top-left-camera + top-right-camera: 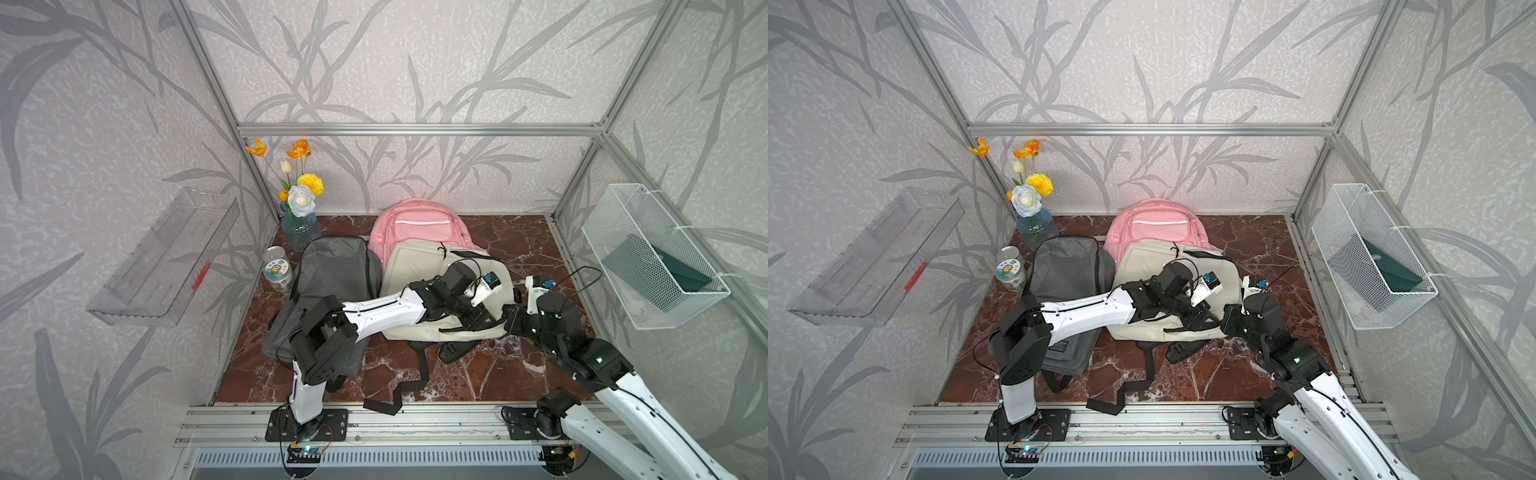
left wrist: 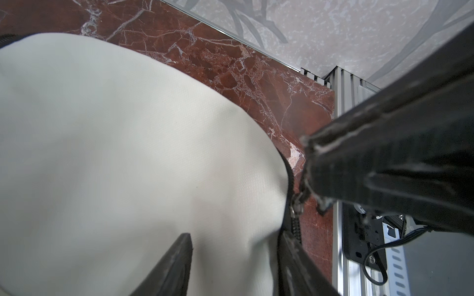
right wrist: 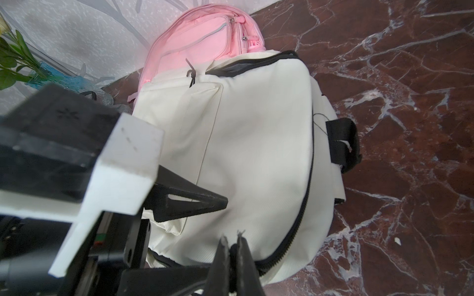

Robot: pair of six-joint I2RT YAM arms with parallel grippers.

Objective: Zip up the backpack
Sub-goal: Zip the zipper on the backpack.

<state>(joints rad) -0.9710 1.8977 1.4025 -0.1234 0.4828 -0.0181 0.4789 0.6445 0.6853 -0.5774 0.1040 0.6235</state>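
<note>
Cream canvas backpack (image 1: 415, 266): lies flat in the middle of the red marble tabletop (image 1: 478, 374). Its far end overlaps the pink backpack (image 1: 411, 220), and the grey backpack (image 1: 332, 270) sits just beside it on the left. Lying flat, it offers its zip track to both arms.
Zipper (image 3: 310, 164): black, it runs along the bag's right edge. At the far end the open mouth (image 3: 230, 69) gapes and shows grey lining, so most of the closing looks undone.
Zipper pull (image 2: 297, 202): sits at the bag's near right corner, low by the tabletop.
Right gripper (image 3: 232, 239): its fingers (image 3: 221, 258) are pressed together. In the left wrist view their tips meet right at the pull. They appear to pinch it so that the slider can be drawn along the track.
Left gripper (image 2: 234, 235): reaches across the bag from the left. Its fingers (image 2: 174, 266) stand apart, one over the cream cloth and the other by the zip edge, clamping nothing. It is placed close to the slider, probably to pin the fabric so the bag does not drag along with the pull.
Next move, as a judgement: the left fingers need a hold on the cloth before the right arm draws the slider toward the far end.
Risk: slack cloth could bunch at the corner curve, and the thin pull could slip free.
</note>
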